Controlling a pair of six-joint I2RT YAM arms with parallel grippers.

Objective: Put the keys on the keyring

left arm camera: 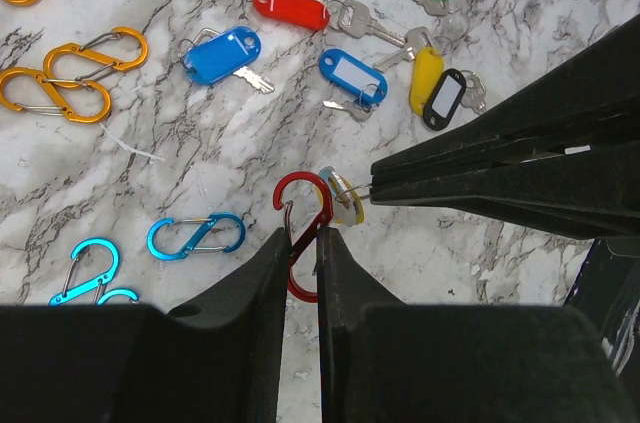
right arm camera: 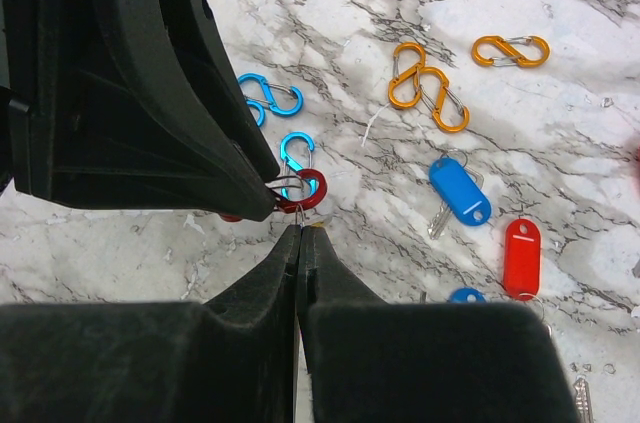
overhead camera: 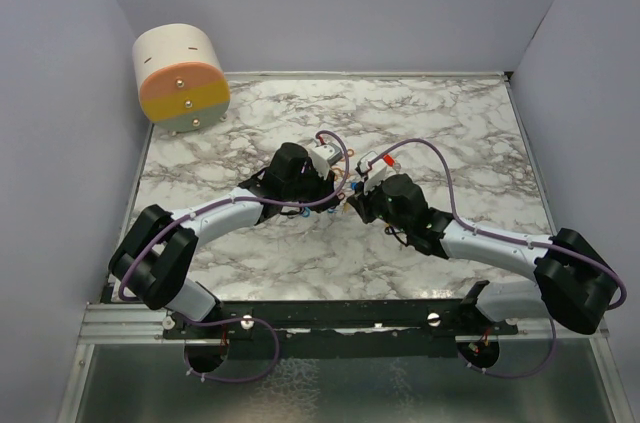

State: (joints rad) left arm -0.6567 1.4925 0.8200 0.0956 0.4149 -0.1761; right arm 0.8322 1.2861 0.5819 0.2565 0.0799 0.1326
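Keys mostly lie loose on the surface near the red clip. Your right claw is pinched on what looks like a yellow-tagged key, touching the clip's upper hook. Your left claw is clamped on the clip's lower loop. Brace the clip firmly, press the key's ring squarely against the gate, and slide it in without twisting.
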